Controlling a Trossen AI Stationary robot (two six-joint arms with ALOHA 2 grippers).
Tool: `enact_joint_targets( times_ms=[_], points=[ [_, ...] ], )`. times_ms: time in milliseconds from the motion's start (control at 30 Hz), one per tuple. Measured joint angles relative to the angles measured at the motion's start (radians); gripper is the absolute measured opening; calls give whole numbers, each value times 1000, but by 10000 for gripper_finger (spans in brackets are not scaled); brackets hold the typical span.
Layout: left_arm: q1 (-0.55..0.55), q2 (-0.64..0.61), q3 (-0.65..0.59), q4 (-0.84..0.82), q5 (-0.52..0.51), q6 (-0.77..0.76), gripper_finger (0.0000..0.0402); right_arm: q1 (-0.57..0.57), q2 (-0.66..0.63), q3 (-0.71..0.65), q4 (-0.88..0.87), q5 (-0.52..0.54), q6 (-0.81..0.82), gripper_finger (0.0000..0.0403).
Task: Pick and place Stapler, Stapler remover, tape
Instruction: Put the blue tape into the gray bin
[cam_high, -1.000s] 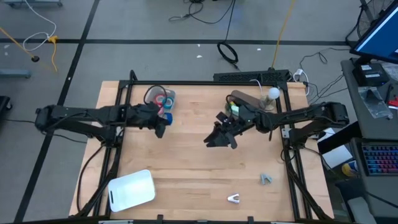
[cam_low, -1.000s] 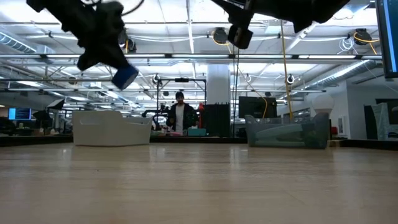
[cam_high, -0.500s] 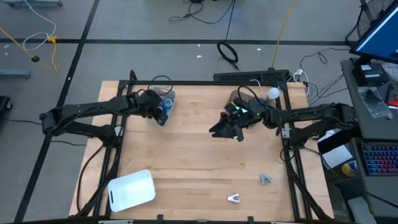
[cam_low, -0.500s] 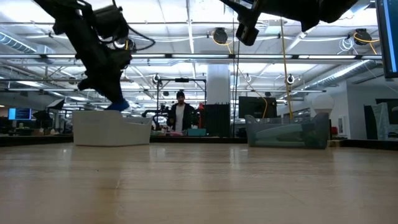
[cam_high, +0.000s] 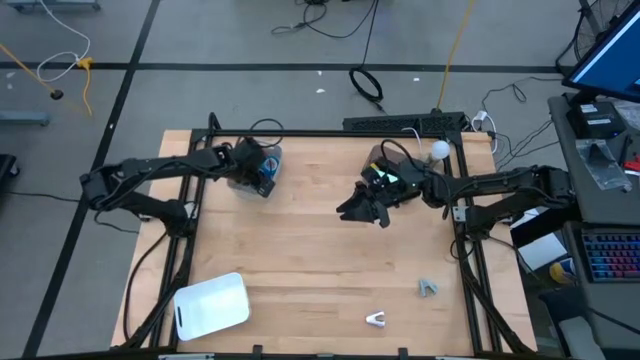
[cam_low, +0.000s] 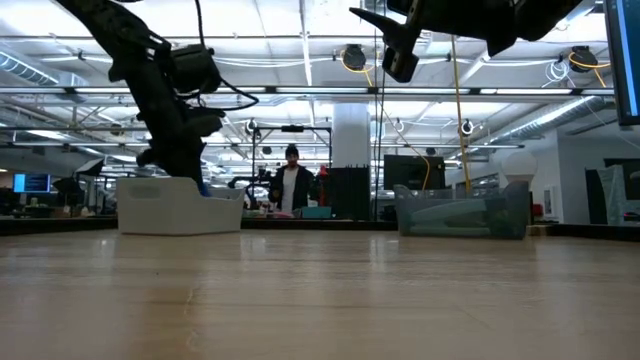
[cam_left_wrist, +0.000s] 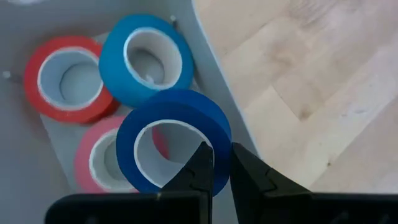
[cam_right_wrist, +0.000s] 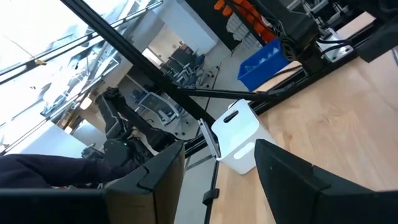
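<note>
Four rolls of tape show in my left wrist view. Three lie in the grey bin (cam_left_wrist: 37, 162): a red roll (cam_left_wrist: 62, 78), a light blue roll (cam_left_wrist: 146, 59) touching it, and a pink-red roll (cam_left_wrist: 99, 162) partly hidden. The fourth, a dark blue roll (cam_left_wrist: 174, 140), is pinched through its wall by my left gripper (cam_left_wrist: 221, 167), whose fingers are nearly closed, one inside the ring and one outside. It hangs inside the bin, above the pink-red roll.

From above, my left gripper (cam_high: 262, 172) sits at the upper left of the worktop (cam_high: 320, 270), over the bin (cam_high: 256, 155) with the tape. In the low view that arm reaches down into a pale bin (cam_low: 178, 205) at the left of the frame.

My right gripper (cam_high: 352, 210) hovers above the middle of the worktop, right of centre, fingers about half open with nothing between them. In the low view it hangs at the top of the frame (cam_low: 385, 35), well above the surface. A second, clear bin (cam_low: 462, 212) stands at the right in that view.

Near the bottom edge from above lie a white bin at lower left, a small pale object (cam_high: 376, 319) and a small grey one (cam_high: 428, 288); I cannot tell what these two are.

A person (cam_low: 291, 185) stands in the room beyond.
</note>
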Motion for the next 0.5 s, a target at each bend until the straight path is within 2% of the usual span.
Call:
enact_joint_targets(
  times_ms=[267, 500],
  points=[
    [7, 28, 0, 14, 2, 12, 32, 0, 0, 0, 1, 0, 4, 191],
    [7, 28, 0, 13, 0, 56, 93, 2, 0, 0, 0, 0, 19, 189]
  ],
)
